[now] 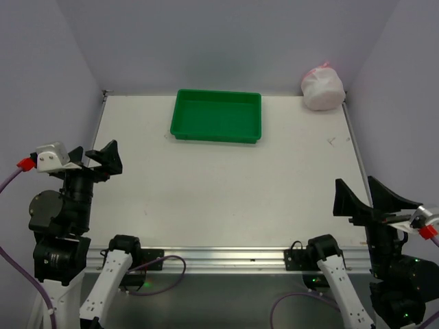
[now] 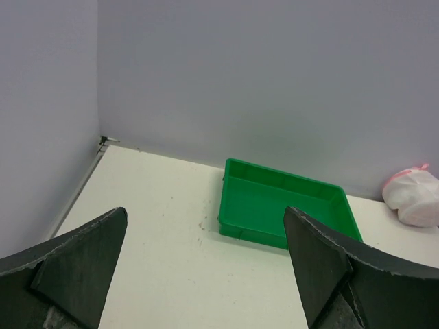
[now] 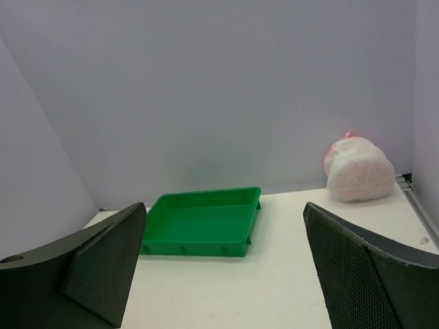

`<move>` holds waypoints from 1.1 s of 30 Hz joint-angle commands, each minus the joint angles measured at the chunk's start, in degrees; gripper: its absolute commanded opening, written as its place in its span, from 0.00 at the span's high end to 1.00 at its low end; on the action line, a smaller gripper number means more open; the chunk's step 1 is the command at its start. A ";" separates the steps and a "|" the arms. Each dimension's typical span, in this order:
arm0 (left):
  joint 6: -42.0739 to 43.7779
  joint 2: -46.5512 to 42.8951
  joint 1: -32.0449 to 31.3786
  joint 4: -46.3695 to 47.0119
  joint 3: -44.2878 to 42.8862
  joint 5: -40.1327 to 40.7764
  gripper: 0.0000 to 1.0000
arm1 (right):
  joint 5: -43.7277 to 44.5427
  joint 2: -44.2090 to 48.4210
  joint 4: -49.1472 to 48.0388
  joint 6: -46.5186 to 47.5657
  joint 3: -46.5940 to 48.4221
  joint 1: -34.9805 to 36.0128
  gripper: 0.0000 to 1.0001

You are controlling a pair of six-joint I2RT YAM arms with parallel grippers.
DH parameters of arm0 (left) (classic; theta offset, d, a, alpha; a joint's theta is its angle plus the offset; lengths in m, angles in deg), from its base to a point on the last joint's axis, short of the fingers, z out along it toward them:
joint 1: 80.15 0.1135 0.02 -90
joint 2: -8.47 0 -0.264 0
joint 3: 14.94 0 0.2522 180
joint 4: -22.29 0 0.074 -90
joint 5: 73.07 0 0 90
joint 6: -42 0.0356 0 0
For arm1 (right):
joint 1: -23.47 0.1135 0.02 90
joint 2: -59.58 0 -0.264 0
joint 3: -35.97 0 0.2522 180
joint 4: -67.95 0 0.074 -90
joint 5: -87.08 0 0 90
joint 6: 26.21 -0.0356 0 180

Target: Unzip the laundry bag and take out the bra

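Note:
The laundry bag (image 1: 322, 88), a round white mesh pouch with pink trim on top, sits at the far right corner of the table against the back wall. It also shows in the left wrist view (image 2: 413, 197) and in the right wrist view (image 3: 358, 170). It looks closed, and the bra is hidden inside it. My left gripper (image 1: 92, 159) is open and empty at the near left, far from the bag. My right gripper (image 1: 368, 199) is open and empty at the near right. Both stand wide open in their wrist views (image 2: 206, 212) (image 3: 225, 205).
A green rectangular plastic tray (image 1: 216, 139) lies empty at the back centre, left of the bag; it shows in both wrist views (image 2: 252, 230) (image 3: 195, 247). Grey walls close the table on the left, back and right. A metal rail (image 1: 226, 257) runs along the near edge.

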 commanded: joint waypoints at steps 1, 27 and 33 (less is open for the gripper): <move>-0.27 0.87 -0.47 3.66 1.07 -0.12 0.00 | -0.71 -3.56 -0.82 0.23 1.43 -0.02 0.01; 1.22 14.14 -0.64 18.26 17.07 -1.45 0.00 | 17.82 -91.38 -16.29 -34.67 28.79 -7.92 0.03; 1.84 15.28 -0.56 18.69 17.77 0.58 0.00 | 30.39 -110.77 -15.85 -32.83 49.72 -9.69 0.06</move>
